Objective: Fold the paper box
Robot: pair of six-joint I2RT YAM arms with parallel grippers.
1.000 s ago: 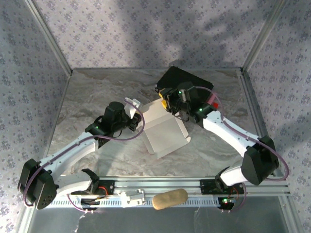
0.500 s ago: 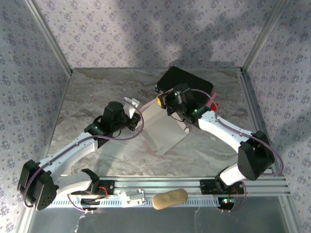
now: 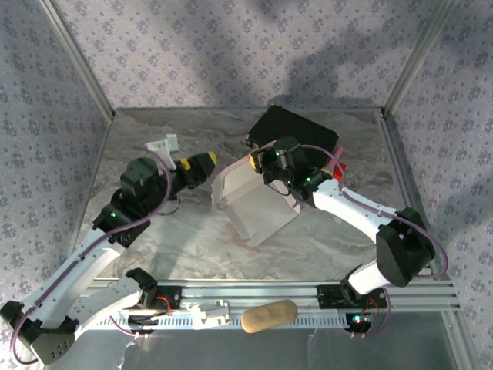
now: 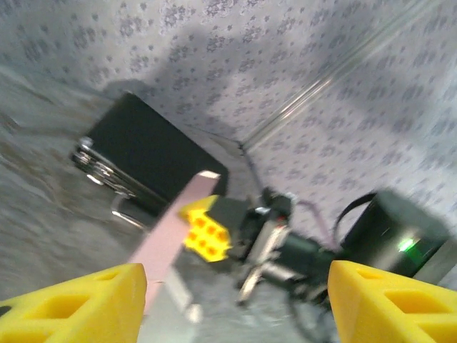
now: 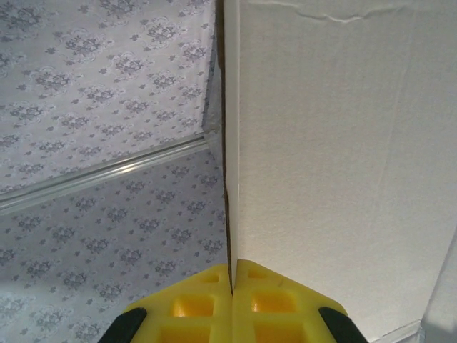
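Our left arm (image 3: 81, 262) rises from the lower left of the top view to mid-left. Its wrist is turned so the left gripper (image 3: 208, 162) points right, toward the centre. In that wrist's view our two yellow pads (image 4: 78, 304) sit at the bottom corners, well apart, jaws wide. Our right arm (image 3: 354, 208) bends from the lower right up to the centre, with the right gripper (image 3: 256, 160) aimed left. There our pads (image 5: 275, 304) are pressed together, pinching the edge of the box (image 5: 335, 143).
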